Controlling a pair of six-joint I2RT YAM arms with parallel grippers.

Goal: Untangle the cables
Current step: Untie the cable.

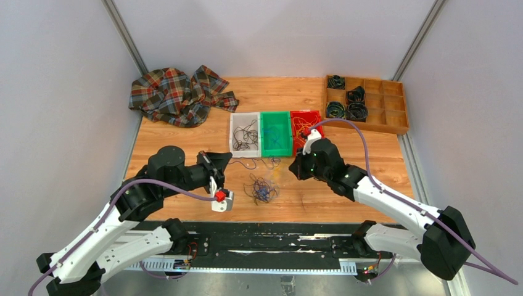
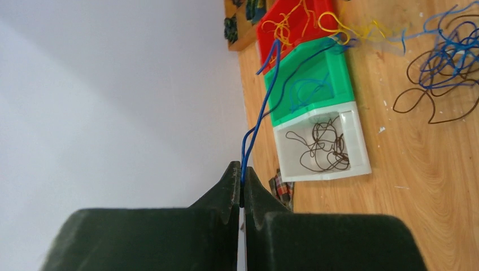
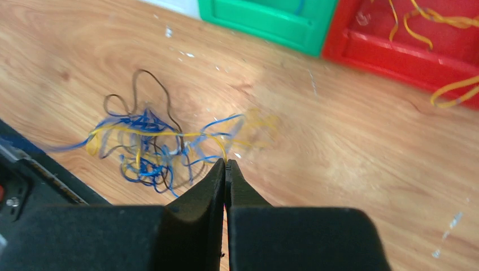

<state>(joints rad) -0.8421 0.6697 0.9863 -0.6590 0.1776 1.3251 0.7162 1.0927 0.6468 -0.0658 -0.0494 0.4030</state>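
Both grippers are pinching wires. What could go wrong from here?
1. Left gripper is shut on a blue wire that runs over the red bin among yellow wires; pulling may drag those out.
2. Right gripper holds a yellow wire running into the tangle; pulling could cinch it or drag the lot.

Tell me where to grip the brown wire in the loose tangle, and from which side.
Grip the brown wire at its open loop, which arcs clear of the tangle on the edge facing the bins. Come straight down from above: there it lies flat and alone on bare table; elsewhere blue and yellow strands cross it.
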